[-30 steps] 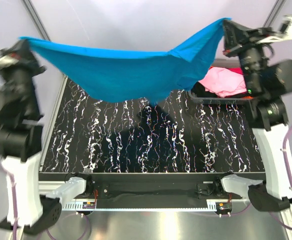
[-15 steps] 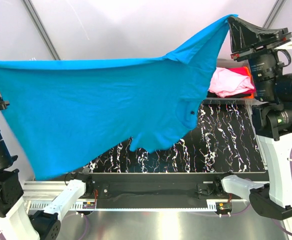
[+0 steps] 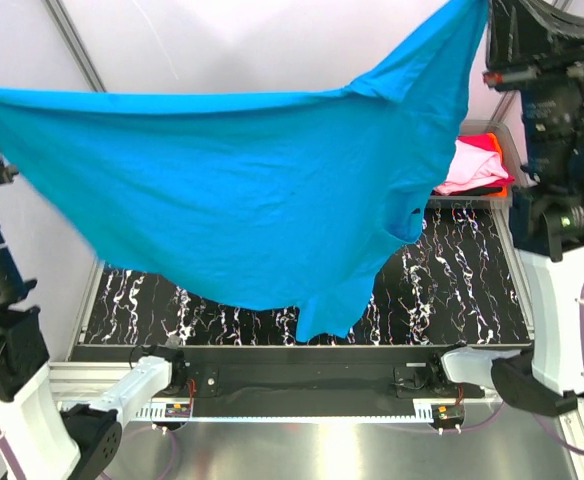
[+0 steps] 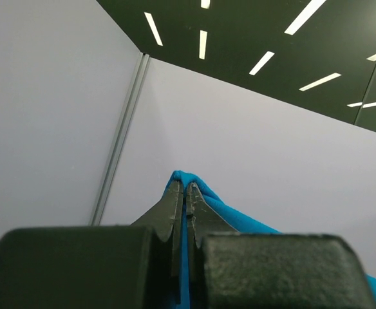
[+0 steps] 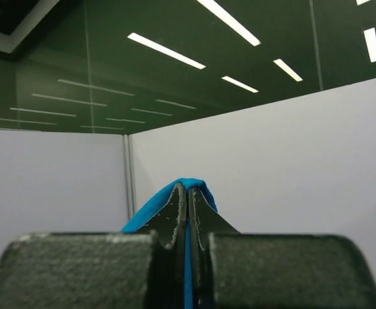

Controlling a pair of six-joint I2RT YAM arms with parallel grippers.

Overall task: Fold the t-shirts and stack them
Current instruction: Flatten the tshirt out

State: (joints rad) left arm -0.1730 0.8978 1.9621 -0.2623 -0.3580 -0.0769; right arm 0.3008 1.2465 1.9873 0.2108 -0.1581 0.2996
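While the turquoise t-shirt [image 3: 232, 200] hangs spread in mid-air above the counter [image 3: 452, 290], left pincer [image 4: 184, 196] and right pincer [image 5: 188, 196] are each clamped tight on a top corner. Advice: lower both evenly with the cloth taut, trailing hem touching down first.

A black counter [image 3: 452, 270] veined with white is seen from above. A grey bin [image 3: 482, 127] is set at its far right corner. White wall panels [image 3: 222, 45] are seen behind.

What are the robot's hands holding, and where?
The blue t-shirt, in the air: left gripper and right gripper each pinch one end of its upper edge.
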